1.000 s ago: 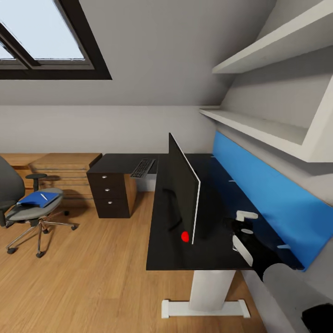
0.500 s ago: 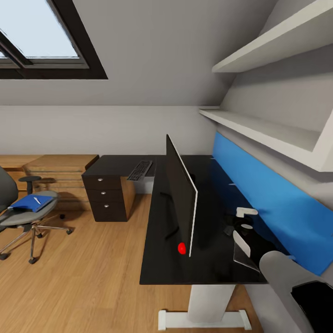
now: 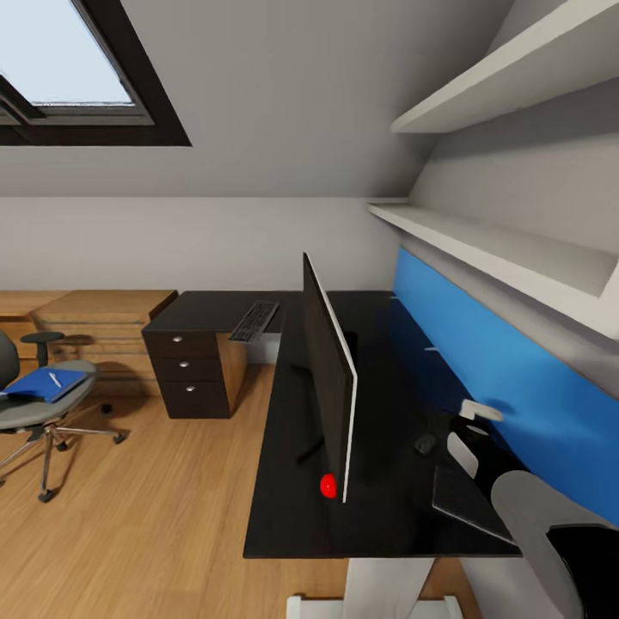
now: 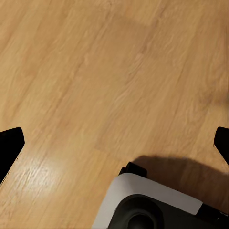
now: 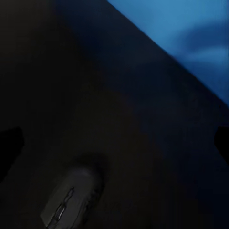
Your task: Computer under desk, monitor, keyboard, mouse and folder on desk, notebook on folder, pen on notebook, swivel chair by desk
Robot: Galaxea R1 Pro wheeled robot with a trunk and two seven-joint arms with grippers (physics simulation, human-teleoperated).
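The monitor [image 3: 331, 395] stands edge-on on the black desk [image 3: 284, 507]. Behind it a dark mouse [image 3: 425, 444] lies on the desktop, with my right gripper [image 3: 472, 430] open just to its right and apart from it. In the right wrist view the mouse [image 5: 71, 200] lies below the gap between the spread fingertips [image 5: 9, 143]. The keyboard [image 3: 254, 320] rests on the far desk section. At far left the swivel chair [image 3: 34, 408] carries the blue folder [image 3: 39, 383] with a pen [image 3: 54, 379] on top. My left gripper [image 4: 114, 143] hangs open over the floor.
A blue panel [image 3: 507, 378] backs the desk, under white shelves [image 3: 507, 249]. A drawer unit [image 3: 185, 374] stands under the far desk section, beside a wooden chest [image 3: 94, 331]. A dark flat sheet [image 3: 468, 503] lies by my right forearm. A red spot [image 3: 327, 486] shows beside the monitor's near edge. The robot's base [image 4: 152, 205] sits on wood floor [image 3: 146, 516].
The camera has moved forward, sliding the desk's near edge down in the picture. My right gripper has drawn back to the right, leaving the mouse uncovered on the desk.
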